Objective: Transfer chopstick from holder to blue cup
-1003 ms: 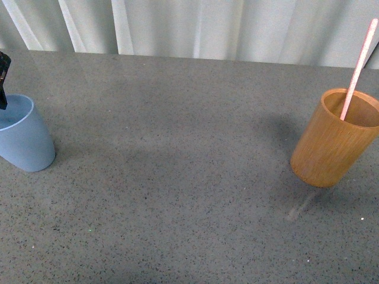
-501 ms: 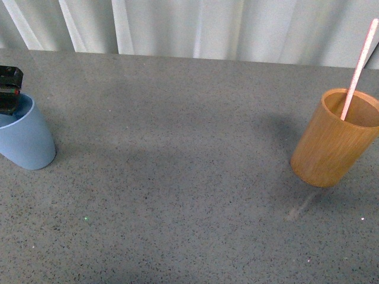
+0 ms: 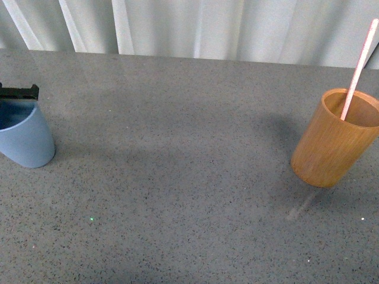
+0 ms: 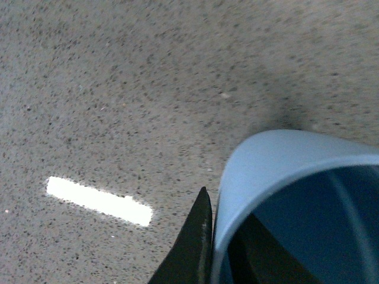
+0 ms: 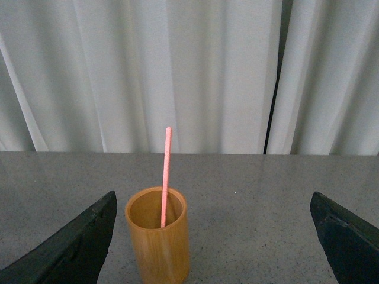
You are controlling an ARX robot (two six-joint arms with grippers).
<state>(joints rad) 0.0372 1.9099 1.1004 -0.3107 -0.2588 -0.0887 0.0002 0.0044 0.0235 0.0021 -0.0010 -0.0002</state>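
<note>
Front view: far left of the holder (image 3: 328,145), the blue cup (image 3: 26,139) is partly cut off, with my left gripper (image 3: 18,92) astride its rim. It is closing on the rim in a pinch. The chopstick (image 3: 359,70) leans inside the holder, and my right gripper (image 5: 213,198) faces it, spread wide.

I can read no writing, label, brand mark, number or sign in any of my three camera views. The blue cup (image 3: 23,139), the holder (image 3: 331,148), the chopstick (image 3: 358,65) and the speckled grey worktop (image 3: 177,177) all show plain, unmarked surfaces, and so do the white curtains (image 3: 237,26) behind them.
</note>
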